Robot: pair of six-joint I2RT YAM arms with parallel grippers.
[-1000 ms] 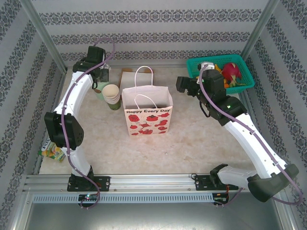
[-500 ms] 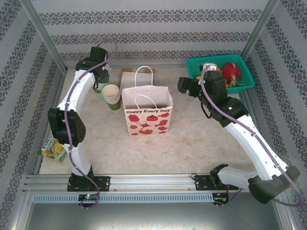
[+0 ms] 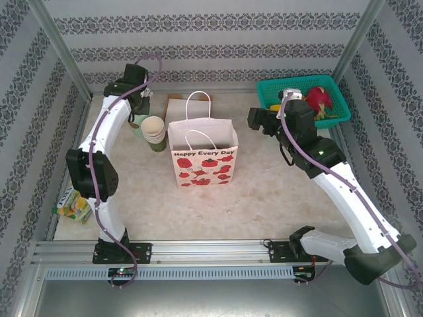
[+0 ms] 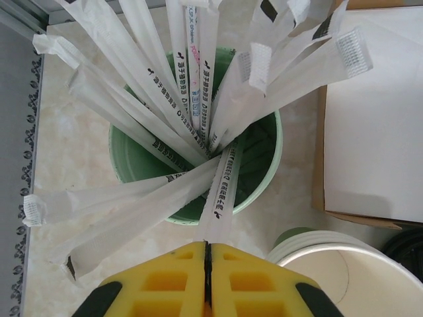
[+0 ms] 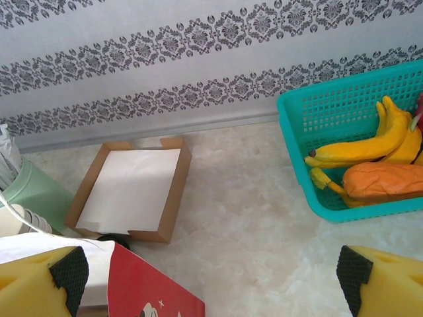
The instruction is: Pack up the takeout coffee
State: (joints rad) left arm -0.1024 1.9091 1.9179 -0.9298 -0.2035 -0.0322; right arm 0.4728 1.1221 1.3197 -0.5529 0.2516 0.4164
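Green cup (image 4: 261, 165): stands at the far left of the table and is crammed with white wrapped sticks (image 4: 152, 86) that fan out over its rim.
Cream cups (image 3: 153, 129): a lidless stack just beside the green cup, on the bag's side.
Paper bag (image 3: 203, 158): white with red prints and the words "Happy Every Day". It stands upright mid-table with its mouth open and handles up; only white inner walls can be made out.
Cardboard tray (image 5: 173, 191): shallow and brown, lined with a white sheet. It sits behind the bag, near the back wall.
Teal basket (image 5: 310, 119): in the far right corner, holding bananas (image 5: 370, 145), an orange item (image 5: 386, 181) and a red dragon fruit (image 3: 319, 99).
Takeout coffee (image 5: 115, 241): a dark round edge shows just beside the tray's near corner, behind the bag's top edge. Its body is hidden, so I cannot be sure of more.
Left gripper (image 4: 207, 246): hangs over the green cup with its yellow pads pressed together. The lower end of one wrapped stick (image 4: 221, 188) runs into the seam between them and looks pinched.
Right gripper (image 5: 211, 284): jaws spread wide with nothing between them, in the air between the bag and the basket.
Left wrist view versus top view: the print on the stick wrappers and the pinched end are plain up close; from above the arm covers the green cup.
Right wrist view versus top view: it shows the tray's lining and the dark edge behind the bag, which the bag hides from above.
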